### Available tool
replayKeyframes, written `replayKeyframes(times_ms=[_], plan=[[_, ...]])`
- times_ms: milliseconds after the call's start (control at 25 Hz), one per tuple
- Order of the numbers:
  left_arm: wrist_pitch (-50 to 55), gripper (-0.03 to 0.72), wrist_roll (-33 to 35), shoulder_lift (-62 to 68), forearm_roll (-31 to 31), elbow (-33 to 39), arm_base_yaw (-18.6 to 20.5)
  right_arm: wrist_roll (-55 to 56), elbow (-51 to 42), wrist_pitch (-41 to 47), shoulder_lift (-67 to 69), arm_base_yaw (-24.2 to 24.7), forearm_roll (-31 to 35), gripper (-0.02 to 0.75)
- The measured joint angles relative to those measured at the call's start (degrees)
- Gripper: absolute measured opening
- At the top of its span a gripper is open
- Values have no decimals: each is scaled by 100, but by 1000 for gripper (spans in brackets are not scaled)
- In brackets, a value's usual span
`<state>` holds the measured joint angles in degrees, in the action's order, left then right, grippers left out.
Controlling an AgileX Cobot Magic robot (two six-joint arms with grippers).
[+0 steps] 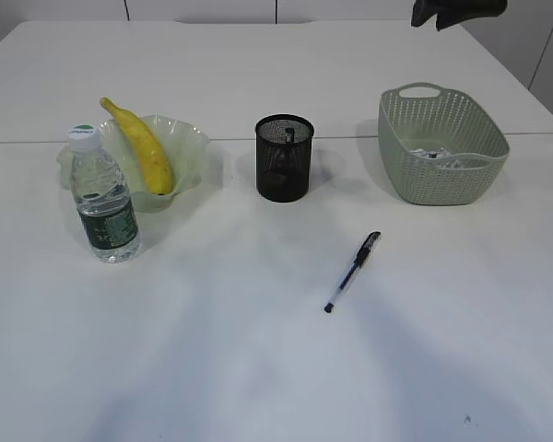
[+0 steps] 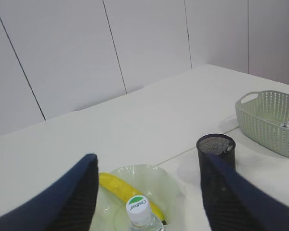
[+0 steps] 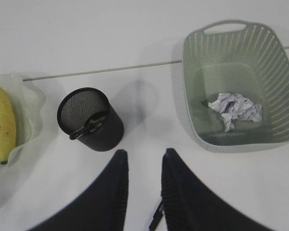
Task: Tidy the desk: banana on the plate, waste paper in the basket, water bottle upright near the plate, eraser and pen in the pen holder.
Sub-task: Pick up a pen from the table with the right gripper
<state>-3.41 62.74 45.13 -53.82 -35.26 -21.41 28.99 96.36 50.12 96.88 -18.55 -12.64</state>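
White table; crumpled paper in basket clear only from right wrist.

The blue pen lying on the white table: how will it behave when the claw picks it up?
The slim blue pen looks rigid and light. Its round barrel lies flat on the smooth white table, so a nudge may roll it. Being thin, it could pivot between the fingers if gripped off-centre.

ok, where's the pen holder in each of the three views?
Exterior view: pen holder sits centre, between the plate and the basket.
Left wrist view: lower right, partly behind the right-hand gripper finger.
Right wrist view: left of centre, seen from above, something dark inside.
Shared landmark: the basket, on the holder's right in every view.
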Motion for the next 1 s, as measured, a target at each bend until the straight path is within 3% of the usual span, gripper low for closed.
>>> replayKeyframes(times_ms=[240, 1000], plan=[[0, 475, 0, 0, 0, 0, 0, 13, 0, 218, -4, -240, 0, 182], [0, 475, 0, 0, 0, 0, 0, 778, 0, 1515, 455, -251, 261, 183]])
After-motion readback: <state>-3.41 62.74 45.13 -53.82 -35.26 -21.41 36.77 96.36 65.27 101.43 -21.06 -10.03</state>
